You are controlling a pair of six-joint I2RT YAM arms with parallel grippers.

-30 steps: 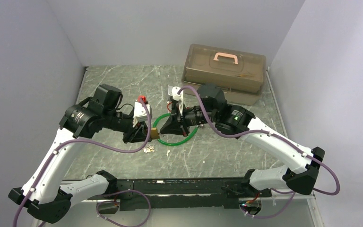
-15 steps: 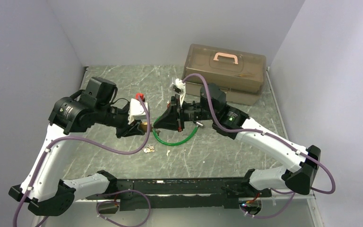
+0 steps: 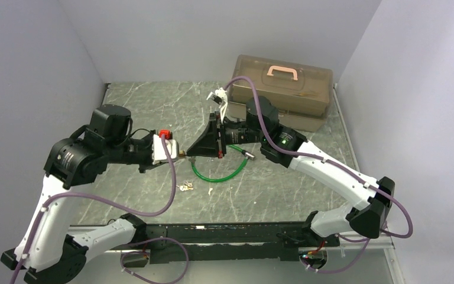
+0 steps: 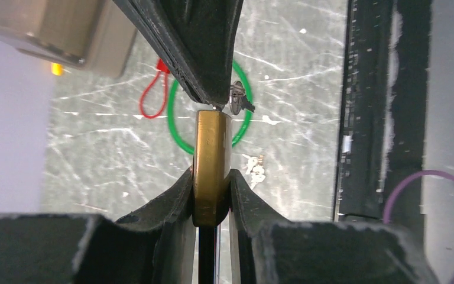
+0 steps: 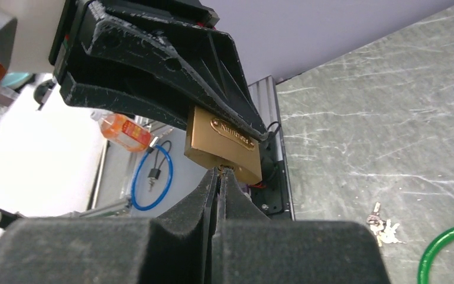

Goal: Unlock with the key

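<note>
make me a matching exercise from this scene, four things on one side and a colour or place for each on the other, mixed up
1 padlock
2 loop
3 keys
4 box

a brown, at the back
b green
c in the left pincer
d small silver bunch

Pairs: 1-c, 2-b, 3-d, 4-a

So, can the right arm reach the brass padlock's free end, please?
Probably yes: the left gripper clamps the brass padlock by its other end only, and the shut right gripper sits at the bare end.
</note>
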